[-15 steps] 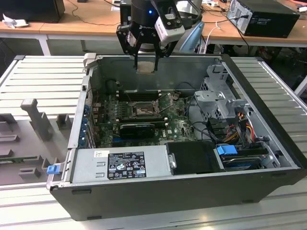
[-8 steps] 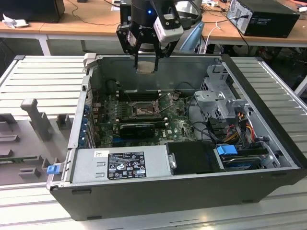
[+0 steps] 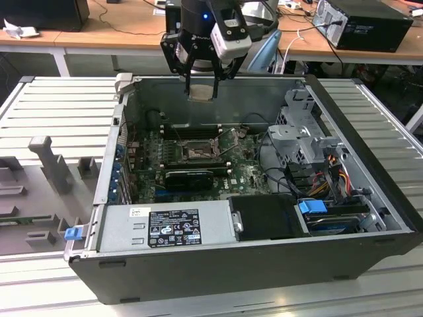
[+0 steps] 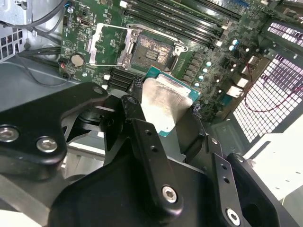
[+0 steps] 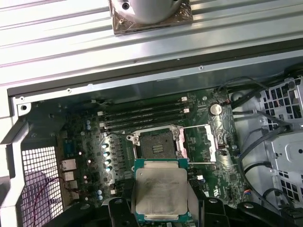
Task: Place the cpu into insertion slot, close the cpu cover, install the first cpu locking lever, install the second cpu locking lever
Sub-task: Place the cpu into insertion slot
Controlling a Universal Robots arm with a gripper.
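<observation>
My gripper (image 3: 201, 91) hangs over the far wall of the open computer case, shut on the cpu (image 3: 200, 92), a flat silver-grey square chip. In both wrist views the cpu (image 4: 165, 101) (image 5: 161, 194) sits level between the two black fingers (image 4: 135, 106), its metal face showing, held high above the board. The insertion slot (image 3: 197, 153) (image 4: 151, 54) (image 5: 156, 144) lies bare below, its dark centre uncovered. The cpu cover (image 4: 111, 45) (image 5: 199, 142) is swung open to one side of the slot.
Long black memory slots (image 3: 188, 132) run behind the insertion slot and a black ribbed heatsink block (image 3: 188, 178) lies in front of it. A power supply (image 3: 165, 228) fills the case's front. Drive cage (image 3: 301, 142) and cables (image 3: 330, 175) crowd the exterior view's right.
</observation>
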